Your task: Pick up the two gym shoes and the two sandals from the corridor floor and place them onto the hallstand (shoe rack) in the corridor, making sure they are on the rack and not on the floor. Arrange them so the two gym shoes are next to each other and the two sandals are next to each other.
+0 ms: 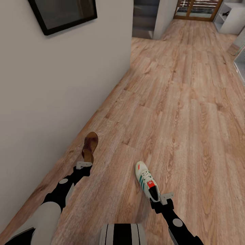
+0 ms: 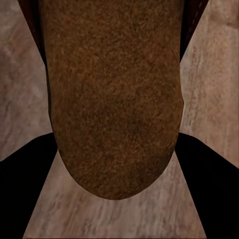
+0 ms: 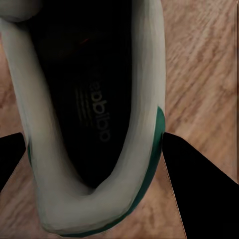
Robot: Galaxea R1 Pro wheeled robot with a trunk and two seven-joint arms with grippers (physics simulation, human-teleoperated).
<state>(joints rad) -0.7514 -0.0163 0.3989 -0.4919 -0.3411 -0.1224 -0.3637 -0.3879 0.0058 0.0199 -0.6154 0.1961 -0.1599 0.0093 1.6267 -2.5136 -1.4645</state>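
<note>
Sandal point(image 1: 90, 147) clamped heel-end in left gripper point(image 1: 83, 165), beside wall point(image 1: 51, 95); gym shoe point(image 1: 146, 180) (white, green stripes) gripped by right gripper point(image 1: 162, 197) over plank floor point(image 1: 190, 112).

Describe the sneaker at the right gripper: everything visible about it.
The sneaker is a white low-top with green side stripes, white laces and a red-orange tongue patch. In the head view its toe points away from the robot and its heel is at the right gripper. The right wrist view shows its dark insole with printed lettering, the white heel collar and a green heel edge, with a dark finger at each side. It shows against the wood floor; whether it is lifted is unclear.
</note>
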